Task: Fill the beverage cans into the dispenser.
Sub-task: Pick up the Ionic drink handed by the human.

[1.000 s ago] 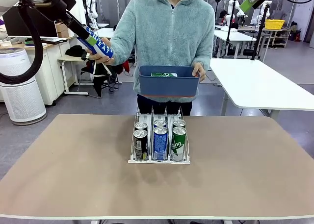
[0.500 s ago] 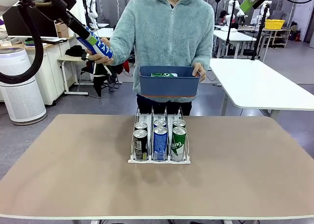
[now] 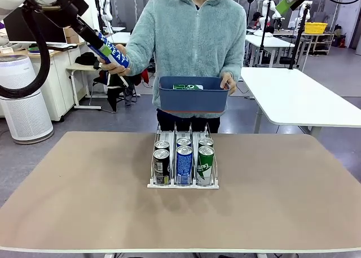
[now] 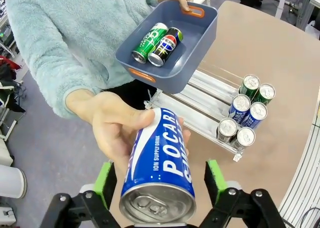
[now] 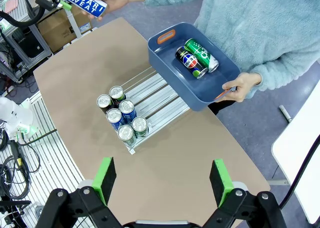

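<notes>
A blue "SWEAT" can (image 4: 160, 173) lies between my left gripper's (image 4: 160, 180) green pads (image 4: 106, 180), with a gap on each side, so the jaws stand open around it. The person's hand (image 4: 115, 123) still holds the can from below. In the front view this can (image 3: 115, 53) sits high at the left, past the table's far edge. The dispenser (image 3: 183, 184) stands mid-table with several cans (image 3: 184, 159) at the front of its lanes. My right gripper (image 5: 162, 180) hangs open high above the table, holding nothing.
The person's other hand holds a blue bin (image 3: 193, 100) above the dispenser's far end. A green can (image 4: 150, 41) and a black Pepsi can (image 4: 166, 46) lie in it. A white table (image 3: 304, 100) stands at the back right.
My left gripper and the blue can have shifted very slightly down. The person's hands, the bin and the dispenser have stayed put.
</notes>
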Controlling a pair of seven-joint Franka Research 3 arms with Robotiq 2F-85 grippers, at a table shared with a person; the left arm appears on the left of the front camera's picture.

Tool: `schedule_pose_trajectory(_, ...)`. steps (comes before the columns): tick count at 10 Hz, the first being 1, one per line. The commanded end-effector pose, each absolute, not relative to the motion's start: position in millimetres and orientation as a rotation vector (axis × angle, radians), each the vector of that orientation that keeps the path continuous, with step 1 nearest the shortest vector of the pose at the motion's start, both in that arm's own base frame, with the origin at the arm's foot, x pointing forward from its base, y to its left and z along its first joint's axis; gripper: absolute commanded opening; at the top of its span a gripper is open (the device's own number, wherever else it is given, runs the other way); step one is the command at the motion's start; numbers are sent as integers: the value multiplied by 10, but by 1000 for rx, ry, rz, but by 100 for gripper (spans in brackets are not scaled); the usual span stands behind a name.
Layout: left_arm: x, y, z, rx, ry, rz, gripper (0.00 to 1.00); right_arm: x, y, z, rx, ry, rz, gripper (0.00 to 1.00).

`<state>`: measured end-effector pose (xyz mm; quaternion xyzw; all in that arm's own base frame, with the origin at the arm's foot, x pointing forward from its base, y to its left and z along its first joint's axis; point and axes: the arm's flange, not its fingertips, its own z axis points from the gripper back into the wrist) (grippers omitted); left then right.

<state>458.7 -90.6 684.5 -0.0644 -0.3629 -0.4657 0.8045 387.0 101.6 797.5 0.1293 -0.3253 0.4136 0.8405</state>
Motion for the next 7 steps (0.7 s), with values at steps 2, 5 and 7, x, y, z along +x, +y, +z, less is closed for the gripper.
schedule_pose_trajectory(2,4561,-862,6834,-111,-750,-1007,0,3874,1002,7964,277,-689,881,100)
schedule_pose_trajectory(5,4554,-870,6850,-100,-788,-1003,11,3874,1002,7964,277,-689,881,100)
schedule_pose_trajectory(7,4554,-860,6847,-101,-797,-1005,0,3874,1002,7964,277,-689,881,100)
